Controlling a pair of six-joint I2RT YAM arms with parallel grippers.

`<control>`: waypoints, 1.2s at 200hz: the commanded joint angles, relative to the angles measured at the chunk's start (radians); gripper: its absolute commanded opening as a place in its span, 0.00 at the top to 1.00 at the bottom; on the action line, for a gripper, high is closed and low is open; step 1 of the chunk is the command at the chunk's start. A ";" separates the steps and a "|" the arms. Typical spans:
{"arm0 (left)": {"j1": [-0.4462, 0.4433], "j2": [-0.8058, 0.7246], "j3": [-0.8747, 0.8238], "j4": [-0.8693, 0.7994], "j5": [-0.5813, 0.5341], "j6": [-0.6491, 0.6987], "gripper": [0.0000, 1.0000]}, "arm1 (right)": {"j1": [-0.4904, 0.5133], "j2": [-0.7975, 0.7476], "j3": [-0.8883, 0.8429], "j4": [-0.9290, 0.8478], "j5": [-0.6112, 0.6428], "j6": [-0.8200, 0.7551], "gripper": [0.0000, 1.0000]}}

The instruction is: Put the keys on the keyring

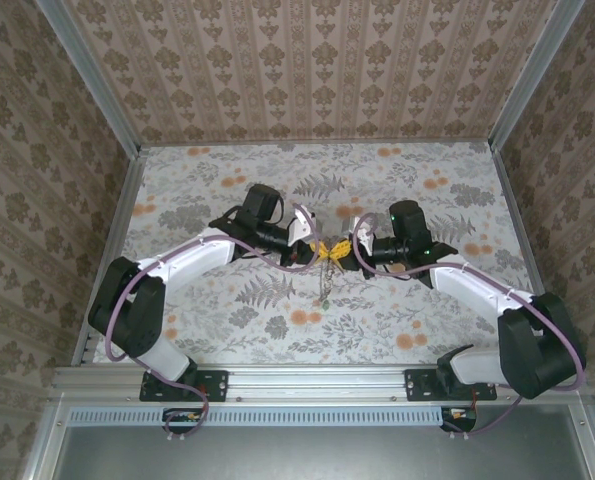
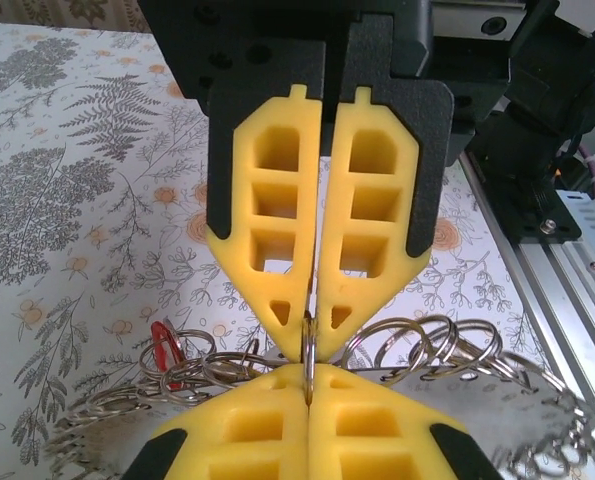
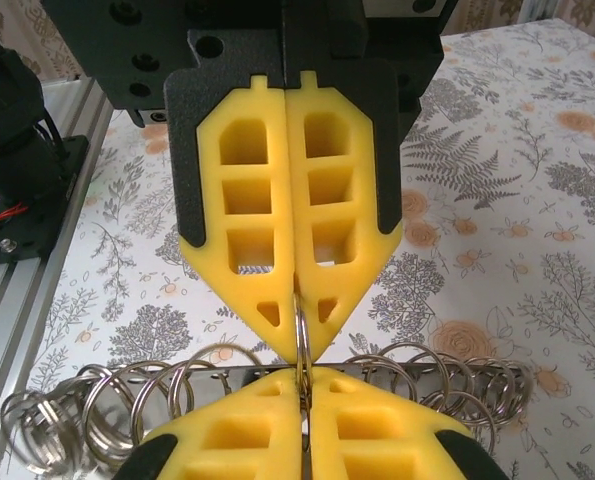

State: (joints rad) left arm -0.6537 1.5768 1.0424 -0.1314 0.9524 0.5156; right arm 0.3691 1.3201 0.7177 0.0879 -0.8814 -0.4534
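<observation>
Left tool (image 2: pixel 313 318) and right tool (image 3: pixel 299 335) both clamp the keyring (image 2: pixel 308 350); next I'd free one for the red key (image 2: pixel 165 352).

Yellow fingers (image 2: pixel 272 200) hide most of the keyring (image 2: pixel 308 345); small rings (image 2: pixel 422 345) half cover the red key (image 2: pixel 165 352).

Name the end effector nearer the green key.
Left, barely. The left end effector and the right end effector meet tip to tip; the green key dangles below, slightly on the left's side.
</observation>
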 commanded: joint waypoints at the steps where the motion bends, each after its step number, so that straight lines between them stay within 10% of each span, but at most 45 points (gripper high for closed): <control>1: -0.004 -0.042 -0.006 0.092 0.102 -0.044 1.00 | -0.003 0.012 -0.022 0.046 -0.019 0.033 0.95; 139: -0.036 0.036 0.154 -0.326 -0.152 0.170 0.78 | 0.090 -0.101 0.118 -0.262 0.187 -0.130 1.00; 240: -0.031 0.015 0.126 -0.237 -0.106 0.093 1.00 | 0.127 -0.151 0.126 -0.284 0.243 -0.177 0.98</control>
State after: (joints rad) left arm -0.7002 1.6093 1.1889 -0.4427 0.8135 0.6617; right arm 0.4850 1.2152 0.8181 -0.2283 -0.6037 -0.6003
